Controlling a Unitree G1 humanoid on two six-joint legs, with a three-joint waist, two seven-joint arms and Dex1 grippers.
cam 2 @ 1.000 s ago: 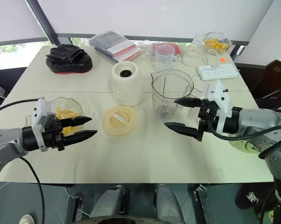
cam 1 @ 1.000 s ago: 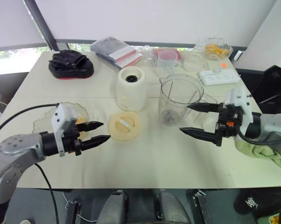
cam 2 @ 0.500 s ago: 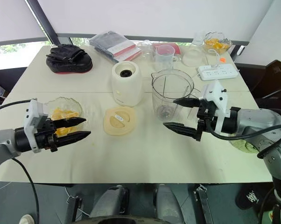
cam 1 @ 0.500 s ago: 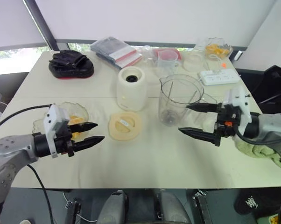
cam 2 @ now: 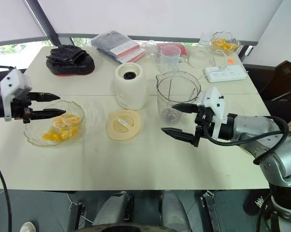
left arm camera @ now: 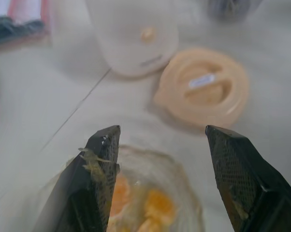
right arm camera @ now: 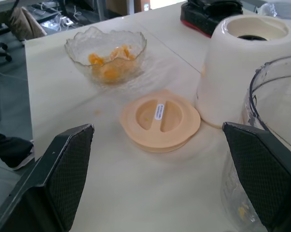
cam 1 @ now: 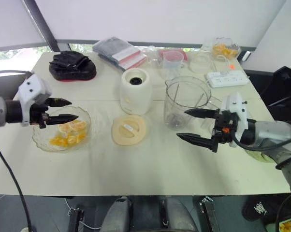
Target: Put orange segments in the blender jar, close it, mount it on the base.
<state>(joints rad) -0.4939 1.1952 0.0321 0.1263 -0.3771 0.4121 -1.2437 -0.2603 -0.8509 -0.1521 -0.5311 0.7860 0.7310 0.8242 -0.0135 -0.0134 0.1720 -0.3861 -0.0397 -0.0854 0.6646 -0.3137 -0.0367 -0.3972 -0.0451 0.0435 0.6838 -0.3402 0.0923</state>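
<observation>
A glass bowl [cam 1: 43, 143] holding orange segments [cam 1: 68, 132] sits at the table's left. My left gripper [cam 1: 74, 109] hovers open over the bowl's far rim, with nothing between its fingers [left arm camera: 101, 162]. The clear blender jar [cam 1: 187, 102] stands upright and uncovered in the middle. Its cream lid [cam 1: 128, 130] lies flat between bowl and jar. Behind the lid stands the white blender base [cam 1: 136, 91]. My right gripper [cam 1: 181, 123] is open just in front of the jar, pointing left toward the lid [right arm camera: 160, 118].
At the back lie a black pad [cam 1: 72, 66], plastic packets [cam 1: 121, 52], a measuring cup [cam 1: 173, 62], a power strip [cam 1: 227, 78] and another bowl of orange pieces [cam 1: 225, 50]. A green cloth [cam 1: 261, 154] lies at the right edge.
My left gripper has drawn back to the left and away from me, from beside the lid to over the bowl. My right gripper has edged a little left.
</observation>
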